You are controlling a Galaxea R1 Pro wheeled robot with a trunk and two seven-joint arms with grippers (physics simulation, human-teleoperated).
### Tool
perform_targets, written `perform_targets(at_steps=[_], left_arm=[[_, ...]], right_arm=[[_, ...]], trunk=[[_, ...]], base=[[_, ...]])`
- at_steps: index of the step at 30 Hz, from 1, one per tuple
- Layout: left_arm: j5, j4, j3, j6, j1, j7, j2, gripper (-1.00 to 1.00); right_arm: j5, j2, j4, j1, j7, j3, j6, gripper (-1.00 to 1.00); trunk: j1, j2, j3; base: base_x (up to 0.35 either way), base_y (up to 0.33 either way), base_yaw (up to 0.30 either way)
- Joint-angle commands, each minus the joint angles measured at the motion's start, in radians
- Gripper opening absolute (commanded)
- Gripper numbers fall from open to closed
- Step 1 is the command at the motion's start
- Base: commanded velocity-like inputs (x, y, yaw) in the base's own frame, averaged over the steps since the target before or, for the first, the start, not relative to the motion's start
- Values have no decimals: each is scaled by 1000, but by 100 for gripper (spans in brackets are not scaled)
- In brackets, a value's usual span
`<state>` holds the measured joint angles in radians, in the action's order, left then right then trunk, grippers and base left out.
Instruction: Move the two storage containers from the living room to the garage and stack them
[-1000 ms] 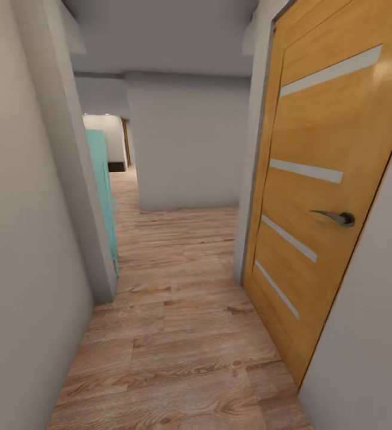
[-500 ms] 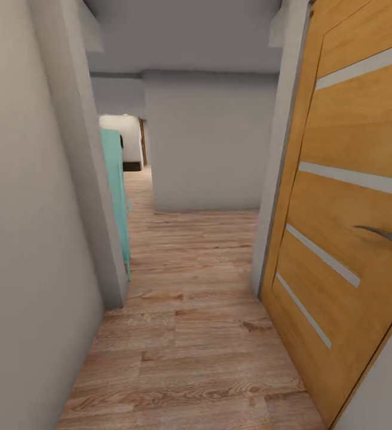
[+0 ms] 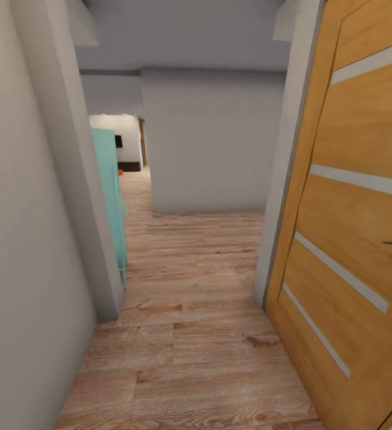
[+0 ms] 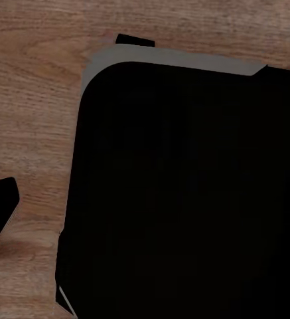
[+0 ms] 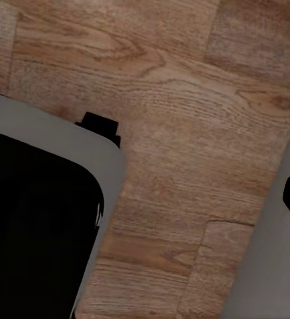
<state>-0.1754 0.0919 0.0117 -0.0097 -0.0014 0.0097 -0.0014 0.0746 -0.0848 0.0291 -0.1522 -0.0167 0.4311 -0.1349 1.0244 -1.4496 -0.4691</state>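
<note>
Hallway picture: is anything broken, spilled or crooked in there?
Nothing looks broken or spilled. The orange door stands shut in the wall, the wood plank floor is clean, and a teal panel stands upright past the corner.

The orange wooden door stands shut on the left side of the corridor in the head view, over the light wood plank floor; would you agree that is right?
Not quite: the orange wooden door stands on the right side of the corridor, not the left, as the head view shows. The rest holds: it stands shut over the light wood plank floor.
</note>
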Motion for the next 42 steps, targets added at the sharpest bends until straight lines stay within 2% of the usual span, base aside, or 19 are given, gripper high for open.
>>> perform_targets(at_steps=[1, 24, 42], left_arm=[[-6, 0, 1, -1, 0, 1, 0, 100], [-7, 0, 1, 8, 0, 1, 4, 100], [-7, 0, 1, 7, 0, 1, 0, 100]], right_arm=[[7, 0, 3, -1, -2, 7, -6, 100], [10, 11, 3, -1, -2, 8, -3, 100], [11, 7, 3, -1, -2, 6, -5, 100]], trunk=[[1, 0, -1], [1, 0, -1], [1, 0, -1]], base=[[323, 0, 0], [323, 0, 0], [323, 0, 31]])
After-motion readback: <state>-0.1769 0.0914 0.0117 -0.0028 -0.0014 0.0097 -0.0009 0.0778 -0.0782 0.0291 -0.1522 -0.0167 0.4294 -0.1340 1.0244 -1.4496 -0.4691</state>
